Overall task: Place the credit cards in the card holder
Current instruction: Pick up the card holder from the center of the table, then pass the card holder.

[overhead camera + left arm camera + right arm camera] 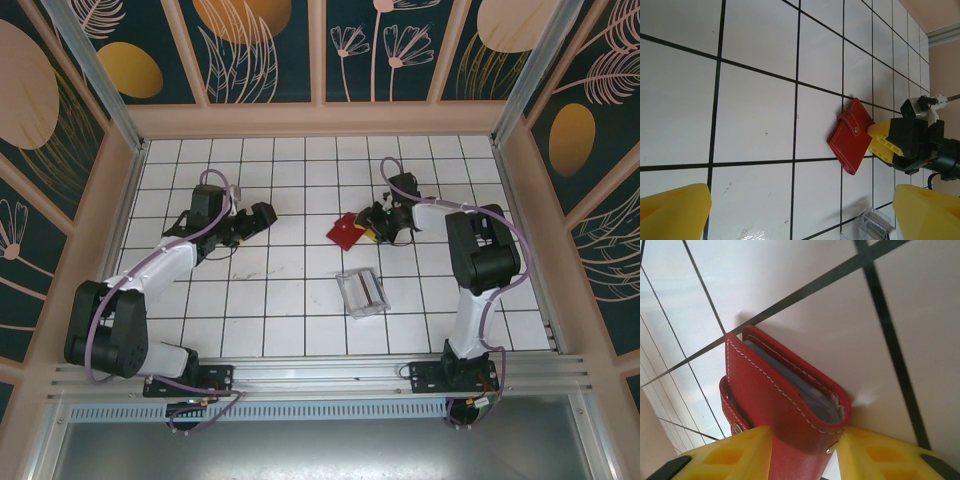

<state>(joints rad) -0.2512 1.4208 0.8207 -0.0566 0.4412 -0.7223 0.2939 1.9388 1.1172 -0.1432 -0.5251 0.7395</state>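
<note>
Top external view: a white tiled table (300, 330) walled by floral panels, with two black-and-white arms reaching in from the near edge. The left arm bends toward the table's left half, its left gripper (262, 215) hanging over bare tiles well apart from everything else. The right arm folds back toward the centre, where the right gripper (375, 222) meets the red card holder (346, 232). From this height the contact is too small to make out. A clear acrylic tray (362, 292) sits nearer the arm bases, just below the holder; its contents are unreadable.

In the left wrist view, the left gripper (800, 207) stands wide, its yellow fingers (670, 212) cut off at the bottom corners. The card holder (850, 135) lies closed, clasp up, and the right gripper (880, 142) is at its far edge.

The right wrist view shows the right gripper (802, 452) closing on the card holder (785, 405), one yellow pad to each side. The holder's lower part shows between the pads. A grey-blue inside (790, 376) peeks between the covers; whether that is cards or lining cannot be told.
</note>
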